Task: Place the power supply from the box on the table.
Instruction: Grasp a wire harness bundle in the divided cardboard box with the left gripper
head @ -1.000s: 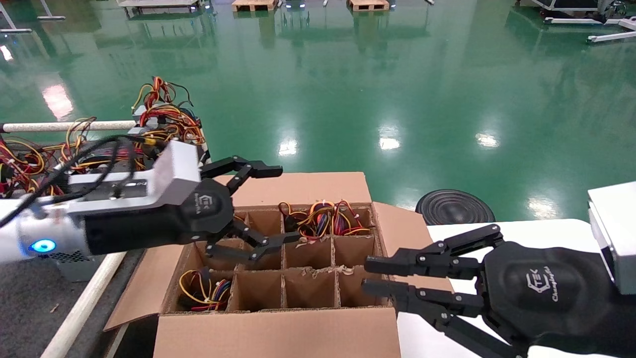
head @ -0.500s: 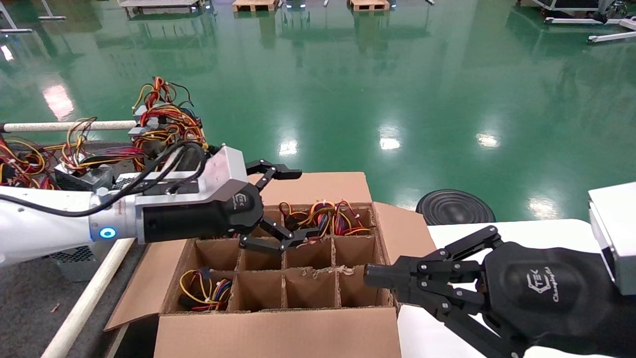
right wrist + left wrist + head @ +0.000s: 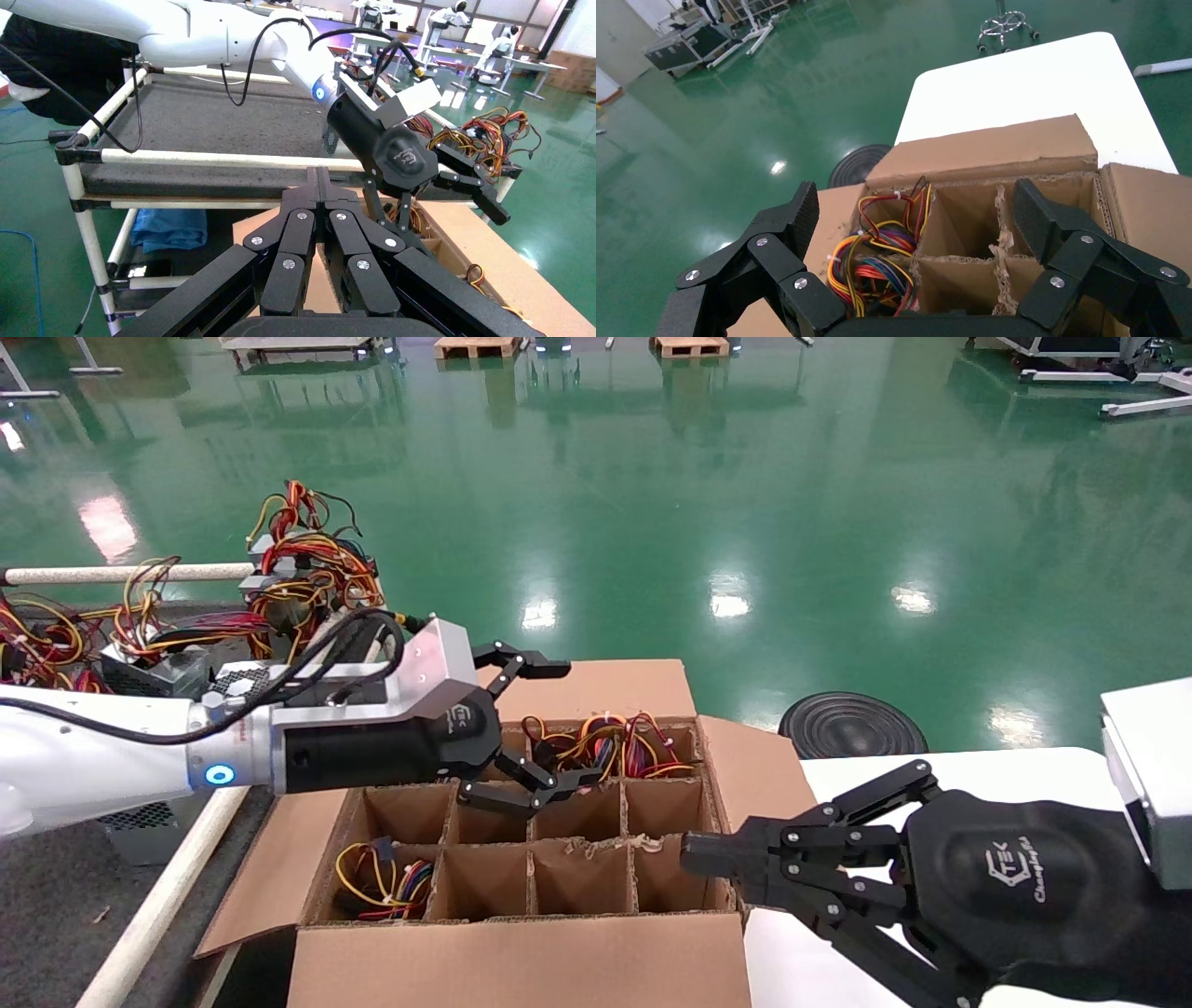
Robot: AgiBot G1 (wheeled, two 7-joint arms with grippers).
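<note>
Just beyond and below the left gripper (image 3: 540, 728), the power supply (image 3: 605, 747) is sitting in a far-row cell of the box (image 3: 521, 957), showing only its bundle of red, yellow and orange wires. That gripper is hanging over the far cells with its jaws spread wide and gripping nothing; in the left wrist view its two fingers (image 3: 800, 217) are framing the wire bundle (image 3: 877, 267), apart from it. By my reading the task is at the reaching stage for this unit: the grasp, the lift and the carry to the table (image 3: 56, 896), behind the gripper on the arm's own side, are all left to do. Other supplies (image 3: 298, 570) are already lying on that table, so earlier units appear done. Another wire bundle (image 3: 386, 882) is resting in a near cell, closer to the robot than the gripper.

Right of the box, the right gripper (image 3: 694, 864) is idling at the near corner, fingers closed together and empty.

Hidden: the supply's metal case, deep in its cell under the wires. The cell floors are hard to make out.
</note>
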